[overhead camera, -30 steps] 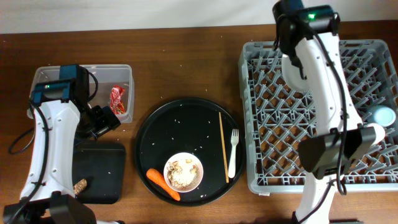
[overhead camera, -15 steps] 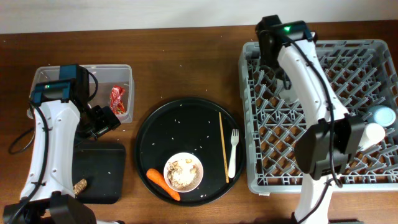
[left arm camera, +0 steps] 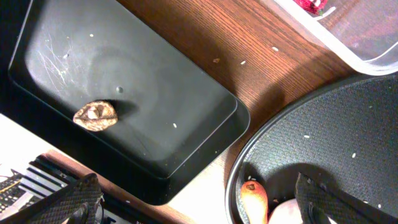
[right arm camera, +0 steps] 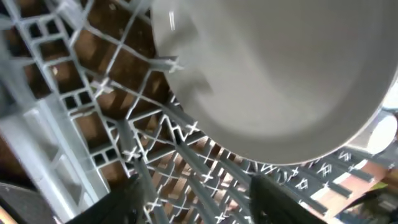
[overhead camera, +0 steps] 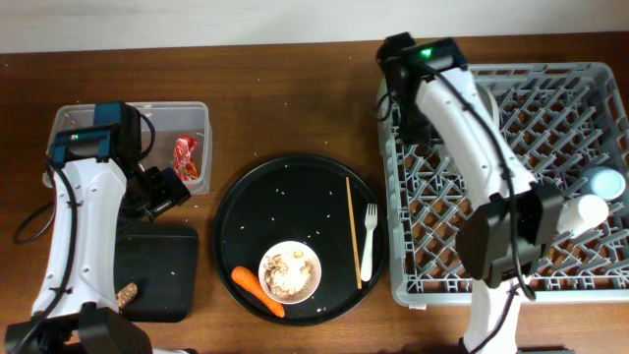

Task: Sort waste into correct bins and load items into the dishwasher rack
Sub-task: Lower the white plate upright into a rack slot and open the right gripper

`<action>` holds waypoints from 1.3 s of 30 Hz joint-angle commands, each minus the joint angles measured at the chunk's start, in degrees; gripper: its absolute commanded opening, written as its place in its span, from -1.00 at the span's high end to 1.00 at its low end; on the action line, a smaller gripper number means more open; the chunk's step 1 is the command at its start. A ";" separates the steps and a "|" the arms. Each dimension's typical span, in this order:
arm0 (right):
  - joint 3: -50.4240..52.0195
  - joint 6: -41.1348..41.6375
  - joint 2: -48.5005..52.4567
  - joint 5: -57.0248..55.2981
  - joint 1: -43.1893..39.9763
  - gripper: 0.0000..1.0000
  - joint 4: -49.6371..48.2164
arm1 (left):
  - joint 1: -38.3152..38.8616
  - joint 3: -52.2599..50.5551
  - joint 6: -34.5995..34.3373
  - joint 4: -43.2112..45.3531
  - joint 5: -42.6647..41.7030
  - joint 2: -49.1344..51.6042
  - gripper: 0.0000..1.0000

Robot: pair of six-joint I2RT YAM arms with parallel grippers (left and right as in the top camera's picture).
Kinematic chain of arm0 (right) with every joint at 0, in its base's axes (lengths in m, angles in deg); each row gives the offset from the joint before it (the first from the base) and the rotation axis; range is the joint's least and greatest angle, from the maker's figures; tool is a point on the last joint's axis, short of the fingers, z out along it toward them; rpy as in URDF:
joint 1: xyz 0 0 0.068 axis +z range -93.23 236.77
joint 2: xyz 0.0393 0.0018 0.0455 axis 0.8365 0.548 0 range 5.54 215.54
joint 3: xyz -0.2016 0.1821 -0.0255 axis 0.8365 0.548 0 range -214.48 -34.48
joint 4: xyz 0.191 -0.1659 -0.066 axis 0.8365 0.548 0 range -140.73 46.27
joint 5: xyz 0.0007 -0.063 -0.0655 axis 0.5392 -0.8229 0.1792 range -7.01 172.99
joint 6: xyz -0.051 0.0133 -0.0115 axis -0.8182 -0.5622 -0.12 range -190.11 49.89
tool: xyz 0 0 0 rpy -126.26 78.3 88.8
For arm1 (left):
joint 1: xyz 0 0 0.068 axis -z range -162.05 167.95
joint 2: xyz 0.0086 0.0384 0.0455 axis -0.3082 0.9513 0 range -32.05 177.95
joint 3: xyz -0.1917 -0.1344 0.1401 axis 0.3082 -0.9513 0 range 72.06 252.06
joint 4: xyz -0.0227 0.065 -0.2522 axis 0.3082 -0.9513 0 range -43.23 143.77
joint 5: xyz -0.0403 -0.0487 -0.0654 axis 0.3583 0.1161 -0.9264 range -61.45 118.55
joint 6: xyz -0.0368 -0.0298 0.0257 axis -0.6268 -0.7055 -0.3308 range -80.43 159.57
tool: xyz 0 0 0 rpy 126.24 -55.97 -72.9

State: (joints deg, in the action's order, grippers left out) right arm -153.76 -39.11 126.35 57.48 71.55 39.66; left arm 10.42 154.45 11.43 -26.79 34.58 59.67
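My right gripper [right arm camera: 202,199] hangs open over the back left part of the grey dishwasher rack [overhead camera: 590,285], only pegs showing between its fingers. The pale plate [right arm camera: 267,81] stands just beyond it in the rack, free of the jaws. In the overhead view my right gripper [overhead camera: 411,123] and arm hide the plate. A white cup [overhead camera: 588,211] and a blue cup [overhead camera: 604,182] sit at the rack's right side. My left gripper [left arm camera: 199,208] is open above the edge of the shallow black tray [left arm camera: 143,87]. It holds nothing.
On the round black tray [overhead camera: 256,211] are a white bowl [overhead camera: 290,272] of scraps, the carrot [overhead camera: 257,291], chopsticks [overhead camera: 352,231] and a white fork [overhead camera: 369,241]. The clear tub [overhead camera: 118,123] holds the red wrapper [overhead camera: 186,157]. A brown scrap [overhead camera: 125,292] lies in the shallow black tray [overhead camera: 162,261].
My right arm has swung left across the back of the rack and its jaws have gone from shut to open, away from the plate. The left arm has not moved.
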 commanded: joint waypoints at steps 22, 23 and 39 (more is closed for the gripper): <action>-3.72 -29.83 -0.52 39.69 -25.99 0.81 -4.26 | -0.24 -0.07 -0.68 0.35 0.24 -0.68 -0.99; -3.67 -31.76 -0.39 41.59 -25.70 0.81 -3.65 | -0.24 -0.07 -0.68 0.33 0.24 -0.68 -0.99; -3.63 -43.08 -0.98 49.22 -24.15 0.08 4.90 | -0.26 -0.07 -0.68 0.55 0.26 -0.68 -0.99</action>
State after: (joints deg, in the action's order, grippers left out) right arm -157.63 -84.94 126.09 110.98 47.12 44.66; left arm 10.42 154.45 11.41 -26.46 34.58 59.67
